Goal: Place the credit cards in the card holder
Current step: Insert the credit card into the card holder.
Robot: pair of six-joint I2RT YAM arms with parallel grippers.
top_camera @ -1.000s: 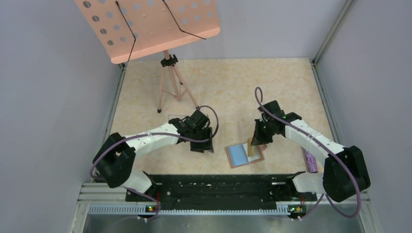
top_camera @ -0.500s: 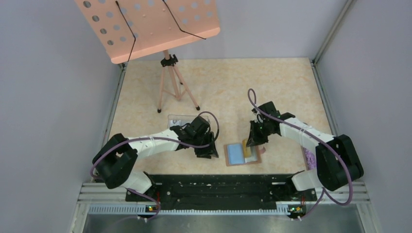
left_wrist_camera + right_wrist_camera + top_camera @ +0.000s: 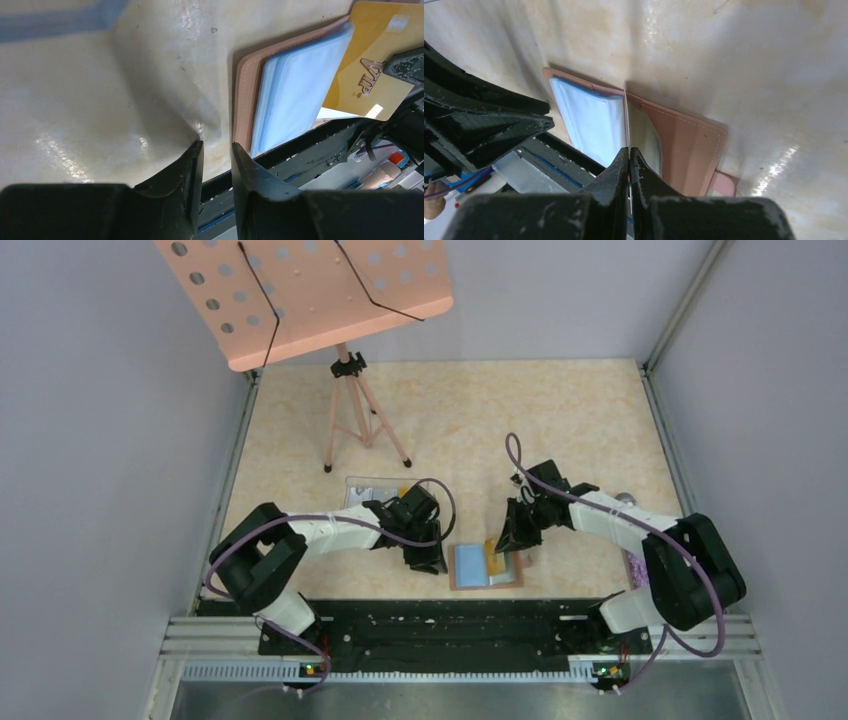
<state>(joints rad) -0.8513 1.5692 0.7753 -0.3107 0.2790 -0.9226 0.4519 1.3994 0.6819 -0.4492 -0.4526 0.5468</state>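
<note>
The card holder (image 3: 470, 566) lies open near the table's front edge, brown outside with pale blue sleeves (image 3: 295, 95). My right gripper (image 3: 510, 537) is shut on a yellow-orange credit card (image 3: 370, 65), held on edge with its lower edge at the holder's fold (image 3: 626, 115). In the right wrist view the right gripper (image 3: 629, 150) pinches the card edge-on above the holder's brown flap (image 3: 684, 145). My left gripper (image 3: 431, 558) is just left of the holder. Its jaws (image 3: 216, 150) stand a narrow gap apart with nothing between them, the right fingertip (image 3: 237, 152) close to the holder's left edge (image 3: 243, 100).
A clear plastic box (image 3: 372, 488) sits behind the left arm. A pink music stand on a tripod (image 3: 350, 410) stands at the back left. A purple object (image 3: 638, 572) lies by the right arm's base. The black rail (image 3: 440, 625) runs along the front edge.
Both grippers moved nearer the front edge and toward each other. The card holder slid left and nearer with the card. The left jaws narrowed.
</note>
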